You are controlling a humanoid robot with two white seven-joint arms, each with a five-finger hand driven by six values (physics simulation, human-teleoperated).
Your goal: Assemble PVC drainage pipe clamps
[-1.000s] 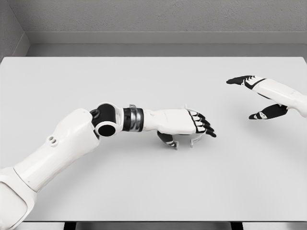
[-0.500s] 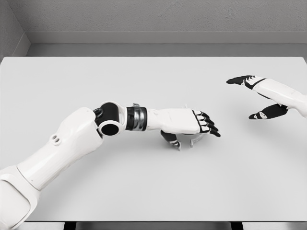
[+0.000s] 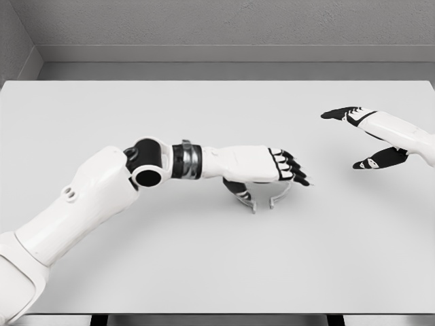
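A small pale grey U-shaped pipe clamp (image 3: 270, 197) stands on the white table (image 3: 217, 265) near the middle. My left hand (image 3: 273, 185) is stretched flat just above it, palm down. Its black fingertips (image 3: 296, 175) point right and the thumb (image 3: 237, 190) hangs down beside the clamp's left leg. The fingers are straight, not curled around the clamp. Most of the clamp's top is hidden under the palm. My right hand (image 3: 355, 138) hovers at the right edge, open, with index finger and thumb spread wide and nothing between them.
The table's far edge meets a grey wall (image 3: 217, 27). The near edge runs along the bottom of the view. No other objects are visible on the table.
My left hand has risen slightly and shifted a little left and toward the table's far edge, so more of the clamp shows beneath it. The right hand has not moved.
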